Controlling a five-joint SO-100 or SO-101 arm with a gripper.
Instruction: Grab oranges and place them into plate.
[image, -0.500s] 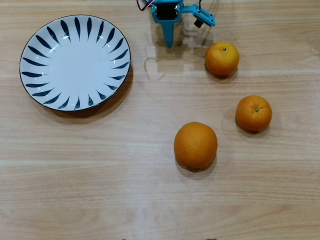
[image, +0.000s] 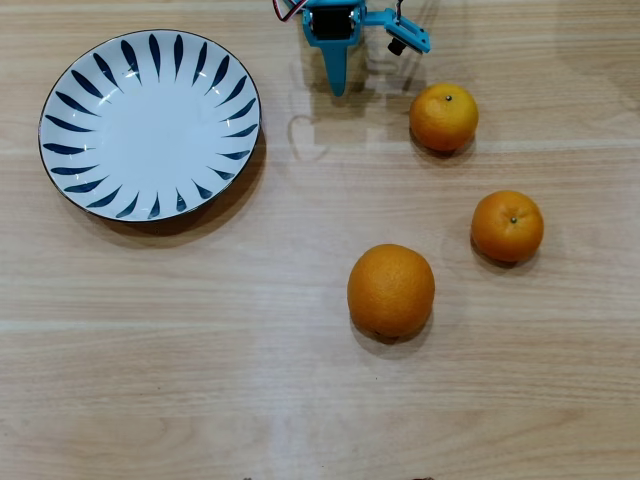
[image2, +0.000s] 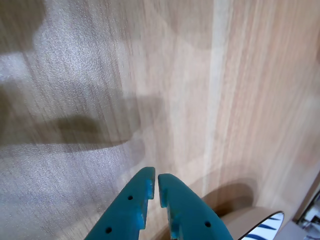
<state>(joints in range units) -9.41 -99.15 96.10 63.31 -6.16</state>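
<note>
In the overhead view three oranges lie on the wooden table: a small one (image: 444, 116) at upper right, another small one (image: 508, 226) at right, and a larger one (image: 391, 290) near the middle. The plate (image: 150, 124), white with dark blue leaf strokes, sits empty at upper left; its rim (image2: 265, 226) shows at the bottom right of the wrist view. My teal gripper (image: 338, 88) hangs at the top edge, left of the upper small orange and apart from it. In the wrist view the gripper (image2: 154, 181) has its fingers nearly together with nothing between them.
The light wood table (image: 200, 350) runs across the whole overhead view. The arm's base is out of view beyond the top edge.
</note>
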